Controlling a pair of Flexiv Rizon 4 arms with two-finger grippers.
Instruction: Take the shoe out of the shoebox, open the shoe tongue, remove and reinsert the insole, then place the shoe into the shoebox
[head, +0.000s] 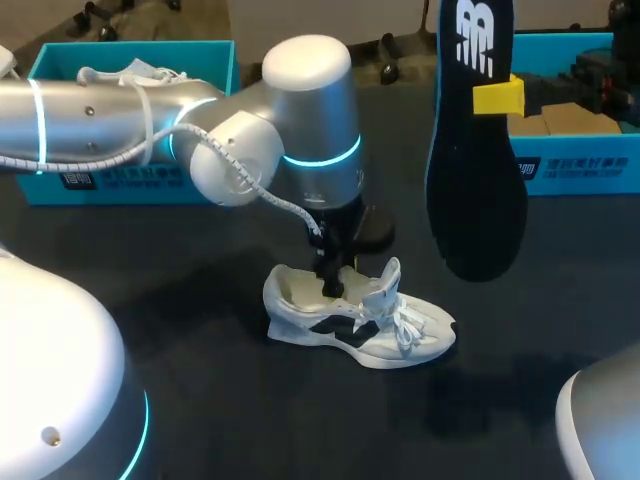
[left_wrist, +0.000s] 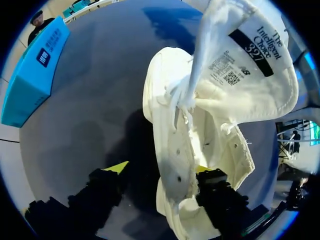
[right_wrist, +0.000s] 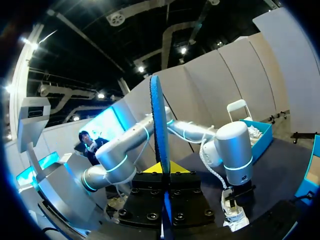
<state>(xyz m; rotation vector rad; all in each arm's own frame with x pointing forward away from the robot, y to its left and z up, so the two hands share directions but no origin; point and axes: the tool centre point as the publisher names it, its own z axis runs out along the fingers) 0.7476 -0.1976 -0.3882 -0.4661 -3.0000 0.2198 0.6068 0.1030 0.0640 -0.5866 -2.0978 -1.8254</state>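
Left arm comes in from 9 o'clock, wrist vertical, left gripper (head: 330, 283) down at the heel of the shoe (head: 385, 335), mid-table. Fingers apart: one inside the collar, one outside. At the shoe's 1 o'clock, right gripper (head: 497, 97) is clamped on the insole (head: 475, 190), upright, clear of the table.

Left arm (head: 150, 125) comes in from the left, elbow bent, wrist pointing straight down mid-worktop. Left gripper (left_wrist: 159, 169) is spread wide, straddling the shoe (head: 355, 325) side wall: one finger (left_wrist: 107, 182) outside and clear of it, the other inside. Right arm (head: 590, 85) is raised at far right. Right gripper (right_wrist: 162, 167) is clamped on the insole (head: 475, 180), held up off the worktop.
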